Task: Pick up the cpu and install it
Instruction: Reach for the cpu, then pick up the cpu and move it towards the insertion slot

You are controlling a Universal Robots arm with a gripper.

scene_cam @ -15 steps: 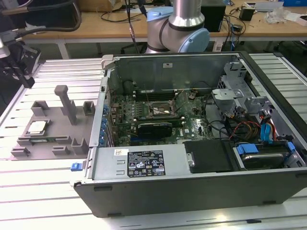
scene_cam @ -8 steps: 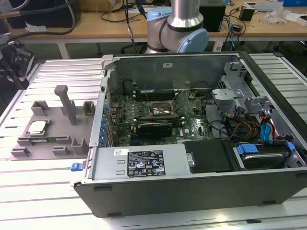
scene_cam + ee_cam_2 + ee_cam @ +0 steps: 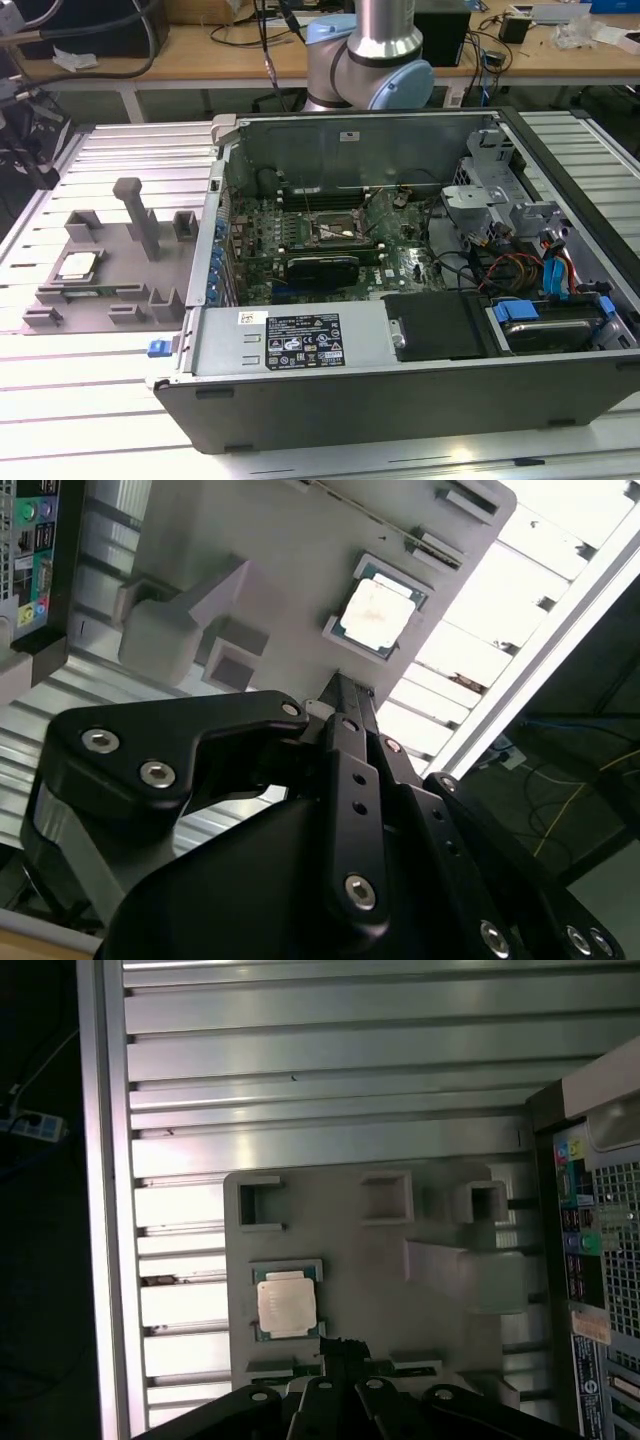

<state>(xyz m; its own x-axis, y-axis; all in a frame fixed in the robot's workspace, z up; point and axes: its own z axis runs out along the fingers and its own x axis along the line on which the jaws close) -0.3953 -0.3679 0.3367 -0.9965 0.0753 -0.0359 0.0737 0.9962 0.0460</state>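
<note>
The cpu (image 3: 77, 265), a flat square with a glossy silver lid, lies in a recess of the matte grey holder (image 3: 150, 285) on the ribbed metal desk (image 3: 90, 400), at the exterior view's left of the open case (image 3: 420, 400). In the second wrist view the black pincer (image 3: 335, 680) (closed, empty) hangs near it.

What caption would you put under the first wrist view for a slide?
Gripper poised near the cpu, which lies in a grey tray beside the computer case.
</note>
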